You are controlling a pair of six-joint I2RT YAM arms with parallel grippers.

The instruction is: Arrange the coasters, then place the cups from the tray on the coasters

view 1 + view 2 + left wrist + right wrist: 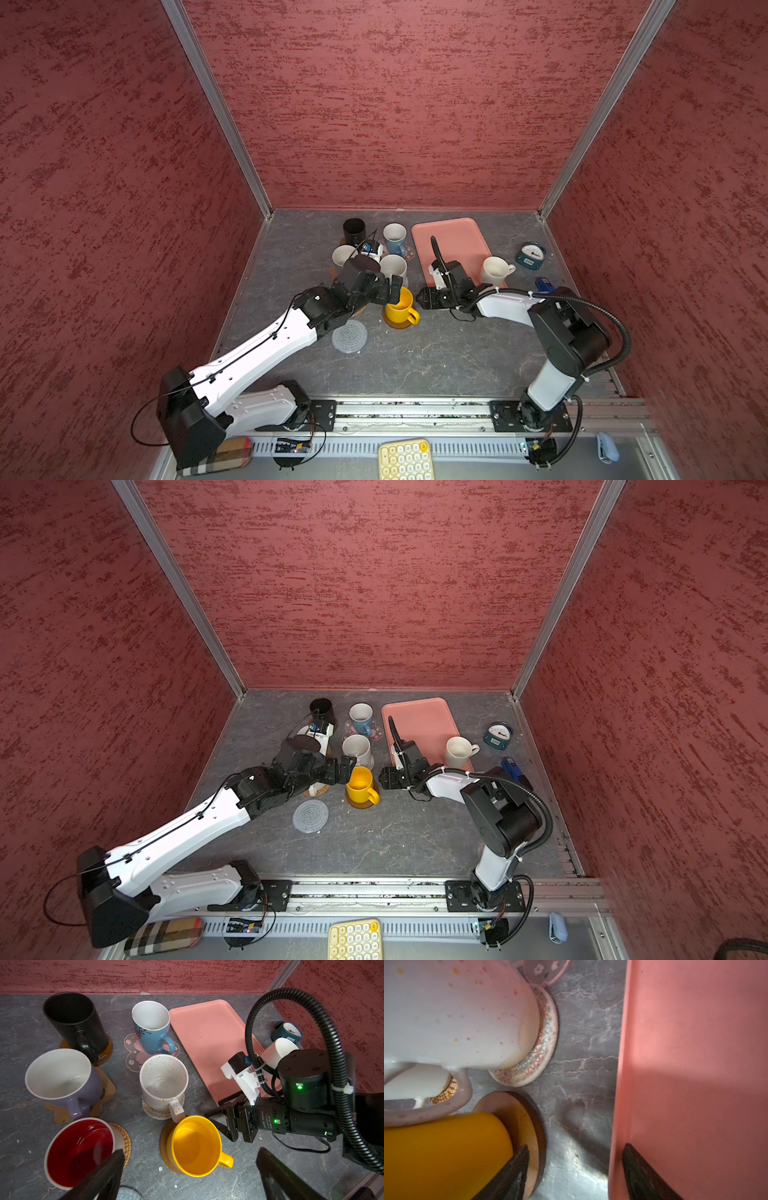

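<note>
rn left claw (190, 1153) is spread wide w/ nothing in it, over the yellow cup (399, 309), which sits on a brown round coaster (525, 1118). right claw (576, 1147) is also apart & empty, low btwn that cup and the pink tray (453, 237). In both top views the cream cup (494, 270) stands at the tray's 5 o'clock corner, and the grey woven coaster (349, 336) lies bare at the yellow cup's 8 o'clock.

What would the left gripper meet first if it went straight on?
Most likely the yellow mug: in the left wrist view it stands right ahead, centred between the open fingers of the left gripper. Height is hard to judge, so the fingers might straddle its rim.
</note>
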